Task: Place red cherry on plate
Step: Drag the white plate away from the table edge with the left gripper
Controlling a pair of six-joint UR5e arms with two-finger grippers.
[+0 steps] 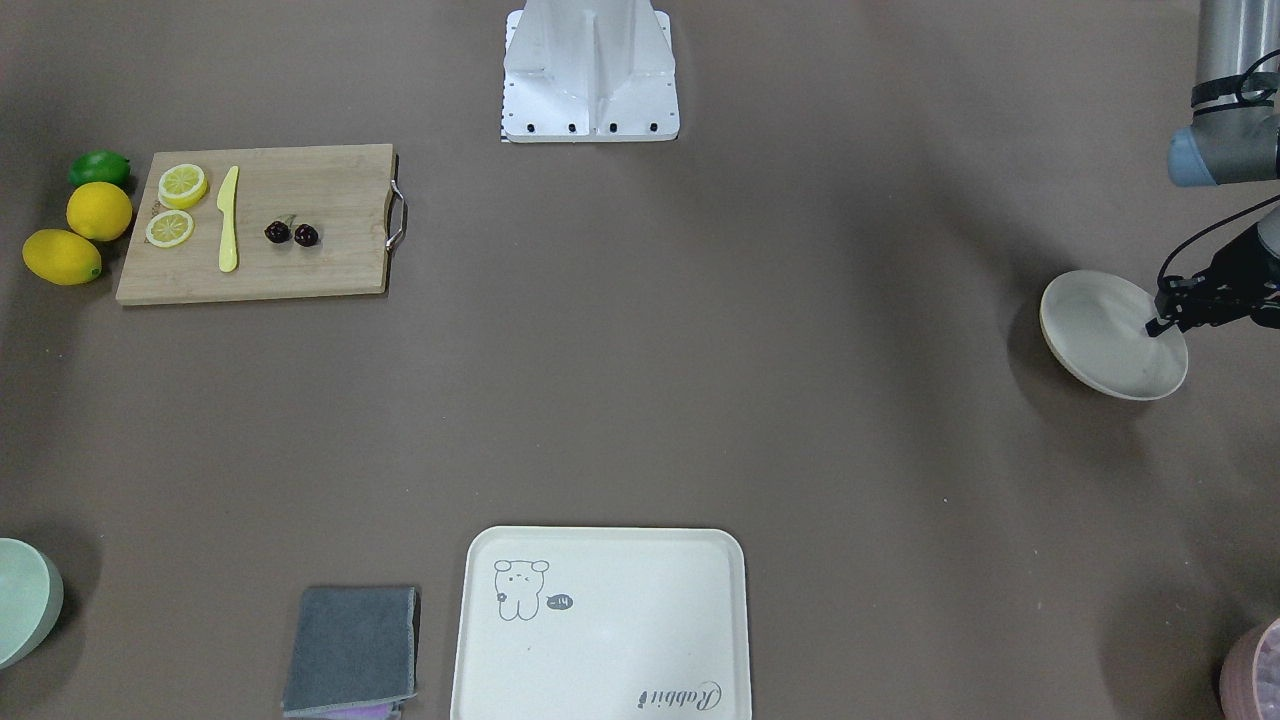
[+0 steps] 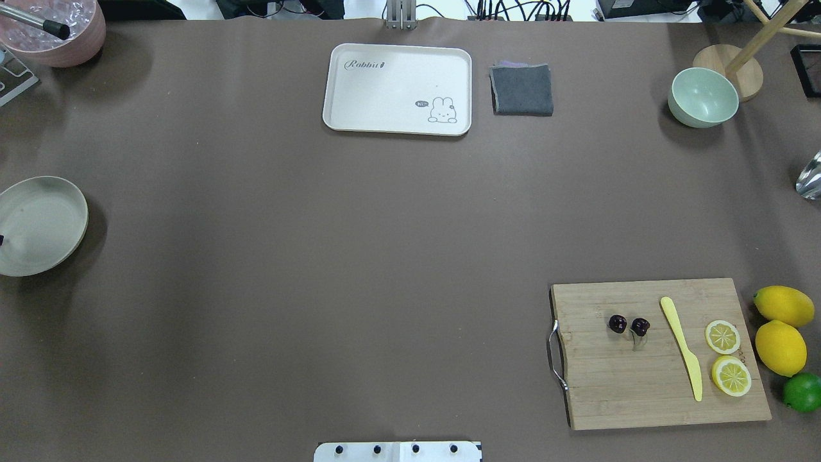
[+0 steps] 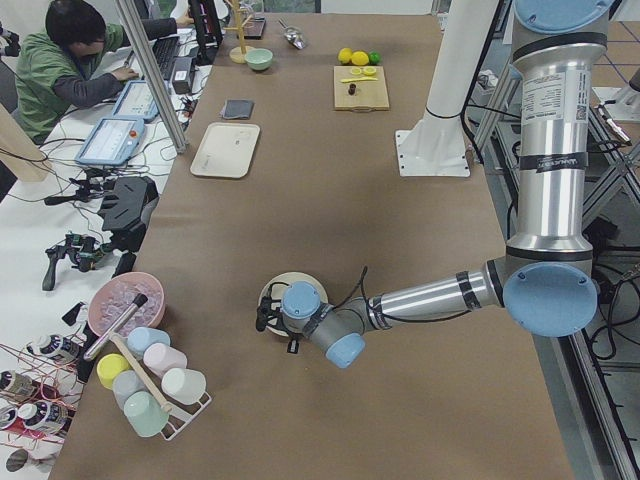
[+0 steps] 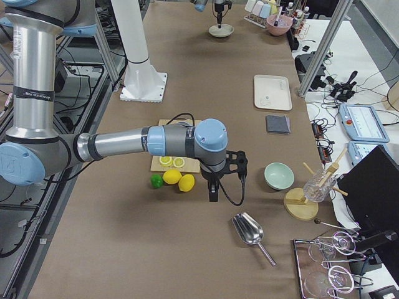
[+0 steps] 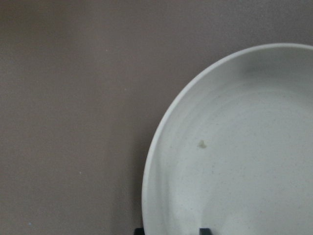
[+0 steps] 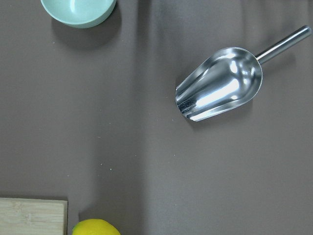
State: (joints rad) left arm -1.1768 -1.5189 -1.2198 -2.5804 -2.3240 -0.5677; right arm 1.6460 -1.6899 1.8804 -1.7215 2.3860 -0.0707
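Across the surface (image 2: 385, 256) from the cutting board (image 2: 641, 391), the plate (image 2: 38, 224) sits with the left claw (image 1: 1156, 324) parted astride its rim; the right claw is wide open. The red cherry (image 2: 619, 323) lies on the board, its pair aligned lengthwise, stems toward the robot.

The view looks straight down on the brown counter (image 6: 146, 166). A pale green bowl (image 6: 78, 10) sits at the top left, cut off by the upper edge. A polished metal scoop (image 6: 218, 83) lies at the upper right, mouth toward the lower left, its handle (image 6: 283, 44) running toward the upper right corner. At the bottom left is a corner of a wooden cutting board (image 6: 32, 217). Just beside that corner is the top of a yellow lemon (image 6: 96, 228). The scoop lies well apart from both.
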